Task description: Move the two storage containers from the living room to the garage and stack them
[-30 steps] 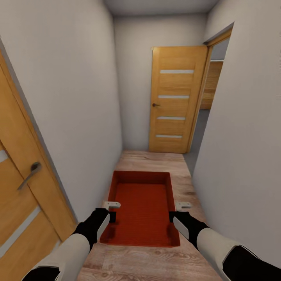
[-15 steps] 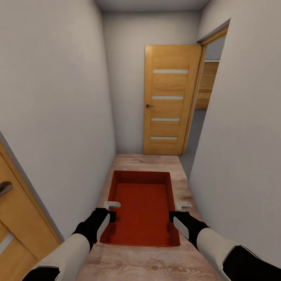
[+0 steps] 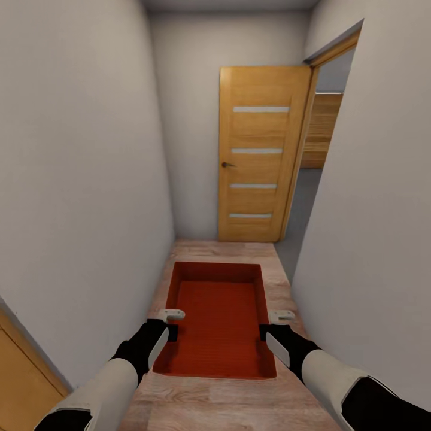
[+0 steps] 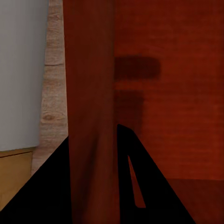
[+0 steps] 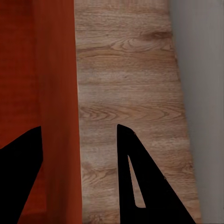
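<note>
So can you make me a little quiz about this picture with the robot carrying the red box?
1. True or false: both claws hold the red box by its side walls.
2. What kind of floor is under the robot: A) dark concrete, B) light wood planks, C) grey rug?
3. Fill in: the wooden door ahead has a handle and four pale ____ across it.

Key:
1. True. The left claw straddles the left wall and the right claw straddles the right wall.
2. B.
3. Stripes.

White forearms, black wrists — grippers [image 3: 168,323] [image 3: 270,324] with black-and-white fingers, pale tips.
</note>
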Controlling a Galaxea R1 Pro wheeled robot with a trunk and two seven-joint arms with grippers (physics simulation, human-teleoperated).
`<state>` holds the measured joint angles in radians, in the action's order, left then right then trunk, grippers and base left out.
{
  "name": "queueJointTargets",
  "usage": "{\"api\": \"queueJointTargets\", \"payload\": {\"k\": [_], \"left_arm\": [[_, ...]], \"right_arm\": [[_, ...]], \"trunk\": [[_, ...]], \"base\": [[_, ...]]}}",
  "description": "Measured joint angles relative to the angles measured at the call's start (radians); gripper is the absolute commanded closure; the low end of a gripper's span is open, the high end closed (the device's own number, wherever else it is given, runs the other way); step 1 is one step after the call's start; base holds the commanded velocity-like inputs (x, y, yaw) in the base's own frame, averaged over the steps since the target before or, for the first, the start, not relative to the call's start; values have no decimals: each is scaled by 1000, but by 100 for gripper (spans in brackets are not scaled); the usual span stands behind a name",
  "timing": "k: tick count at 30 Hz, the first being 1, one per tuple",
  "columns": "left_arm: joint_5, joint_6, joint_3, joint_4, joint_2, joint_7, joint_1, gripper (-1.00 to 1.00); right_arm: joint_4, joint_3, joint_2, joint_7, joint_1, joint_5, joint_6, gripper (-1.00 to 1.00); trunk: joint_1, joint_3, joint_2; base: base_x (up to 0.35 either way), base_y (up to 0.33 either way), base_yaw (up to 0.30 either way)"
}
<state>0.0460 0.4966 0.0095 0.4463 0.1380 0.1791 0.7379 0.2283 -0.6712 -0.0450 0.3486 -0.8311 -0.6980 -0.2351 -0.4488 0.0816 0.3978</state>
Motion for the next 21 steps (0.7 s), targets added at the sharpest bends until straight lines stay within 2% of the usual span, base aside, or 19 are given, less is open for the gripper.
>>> {"api": "queueJointTargets", "payload": {"k": [21], "left_arm": [[-6, -1, -2, -11, -3, -1, 0, 100]], "right_arm": [[-12, -6, -4, 0, 0, -7, 0, 100]], "trunk": [[0, 0, 0]], "base": [[321, 0, -1]]}}
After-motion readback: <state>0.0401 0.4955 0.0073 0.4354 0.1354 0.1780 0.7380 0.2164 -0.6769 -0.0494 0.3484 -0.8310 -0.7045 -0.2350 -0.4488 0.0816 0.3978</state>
